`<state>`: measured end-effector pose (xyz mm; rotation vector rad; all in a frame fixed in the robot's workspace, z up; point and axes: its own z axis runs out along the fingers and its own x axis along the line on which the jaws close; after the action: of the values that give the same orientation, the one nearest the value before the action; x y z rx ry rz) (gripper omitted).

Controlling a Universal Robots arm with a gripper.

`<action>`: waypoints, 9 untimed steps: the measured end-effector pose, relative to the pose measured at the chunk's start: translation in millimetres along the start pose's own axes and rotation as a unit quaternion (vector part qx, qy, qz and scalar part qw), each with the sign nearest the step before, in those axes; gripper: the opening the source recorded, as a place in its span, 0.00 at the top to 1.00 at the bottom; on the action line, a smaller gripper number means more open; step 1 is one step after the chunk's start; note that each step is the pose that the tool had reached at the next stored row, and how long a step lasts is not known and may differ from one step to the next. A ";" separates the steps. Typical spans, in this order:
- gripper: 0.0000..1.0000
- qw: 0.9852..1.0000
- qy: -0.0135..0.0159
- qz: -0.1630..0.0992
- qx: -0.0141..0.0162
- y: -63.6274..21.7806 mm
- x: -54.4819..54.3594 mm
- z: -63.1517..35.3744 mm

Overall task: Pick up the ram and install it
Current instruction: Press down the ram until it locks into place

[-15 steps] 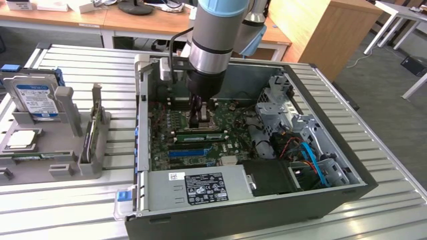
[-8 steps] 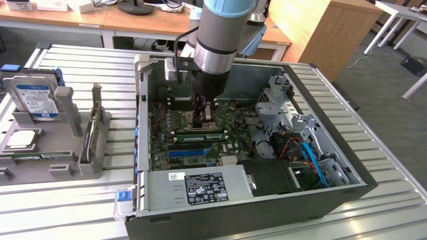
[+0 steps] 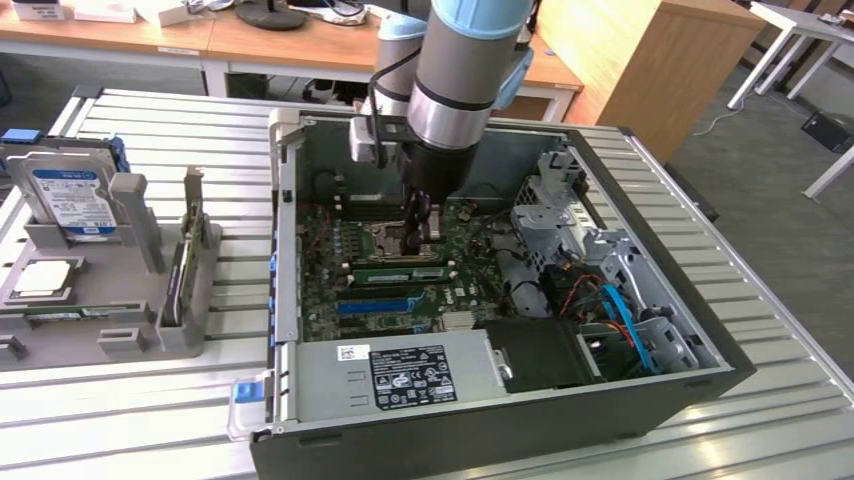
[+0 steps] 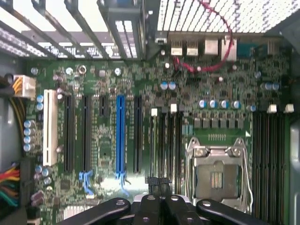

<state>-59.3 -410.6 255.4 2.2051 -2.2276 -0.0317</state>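
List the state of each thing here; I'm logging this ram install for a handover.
computer case, side open.
claw, down inside the case, over the memory slots.
ram, lying along the memory slots by the claw; seated or not, unclear.
CPU socket, uncovered, no cooler on it.
blue slot, empty.
hard drive, upright in a grey holder.

Ram point(image 3: 396, 271): long thin green stick with dark chips. It stands on edge in a memory slot on the motherboard inside the open PC case, level and parallel to the CPU socket's near side, just beside the socket. Whether it is fully seated is unclear.
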 end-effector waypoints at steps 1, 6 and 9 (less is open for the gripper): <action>0.89 1.000 0.000 0.000 0.000 -2.1 0.0 0.0; 0.89 1.000 0.000 0.000 0.000 -10.3 -0.1 -0.2; 0.89 1.000 0.000 0.000 0.000 -10.8 -0.1 -0.2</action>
<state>-48.5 -410.6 255.4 2.2058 -2.2269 -0.0316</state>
